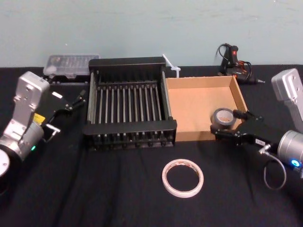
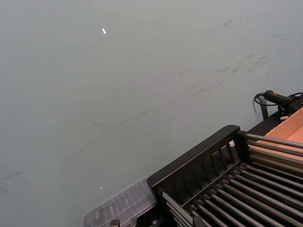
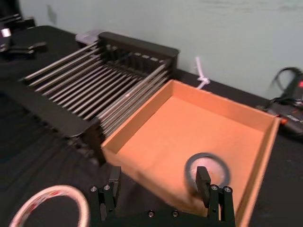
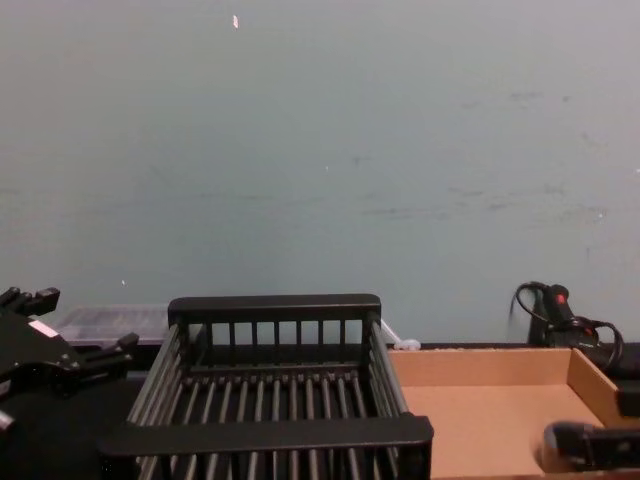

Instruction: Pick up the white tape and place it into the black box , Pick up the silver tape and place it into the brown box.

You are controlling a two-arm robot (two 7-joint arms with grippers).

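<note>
Nothing legible anywhere. The white tape (image 1: 182, 178), lying in front of the black box (image 1: 130, 64), carries red print on its inner face, too small to read. The yellow label (image 1: 39, 118) on the left arm (image 1: 26, 101), left of that box, is likewise unreadable.

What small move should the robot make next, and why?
Probably lift the right hand back off the brown box: it is open, and the silver tape is inside at the near right corner. The white tape lies on the table before the black box, not yet placed; the left hand sits beside that box.
</note>
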